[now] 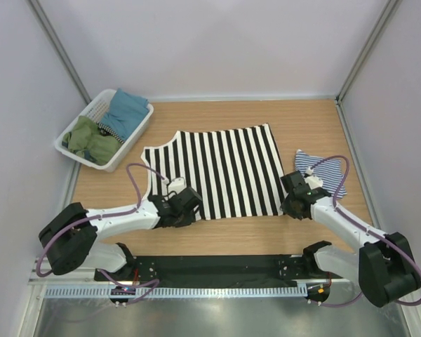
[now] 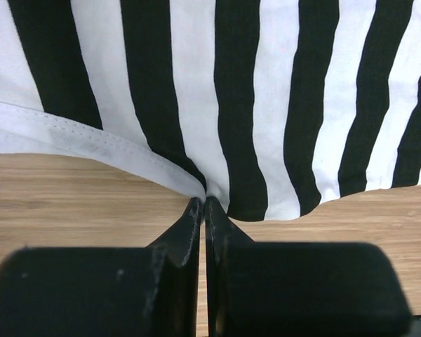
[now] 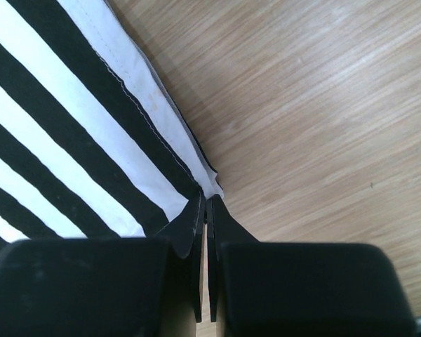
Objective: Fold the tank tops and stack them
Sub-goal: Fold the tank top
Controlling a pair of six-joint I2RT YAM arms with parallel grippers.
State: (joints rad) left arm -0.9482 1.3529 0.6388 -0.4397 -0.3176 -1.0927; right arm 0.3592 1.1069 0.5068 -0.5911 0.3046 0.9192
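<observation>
The broad black-and-white striped tank top [image 1: 217,170] lies spread flat on the wooden table. My left gripper [image 1: 184,208] is shut on its near left edge, and the left wrist view shows the cloth [image 2: 217,105] pinched at the fingertips [image 2: 205,203]. My right gripper [image 1: 295,203] is shut on its near right corner, and the right wrist view shows the hem [image 3: 147,105] caught between the tips [image 3: 208,198]. The thin navy-and-white striped tank top [image 1: 324,171] lies folded at the right, beyond the right arm.
A white slatted basket [image 1: 107,156] at the far left holds green, blue and striped cloths. White walls enclose the table on the left, back and right. A black rail [image 1: 217,270] runs along the near edge.
</observation>
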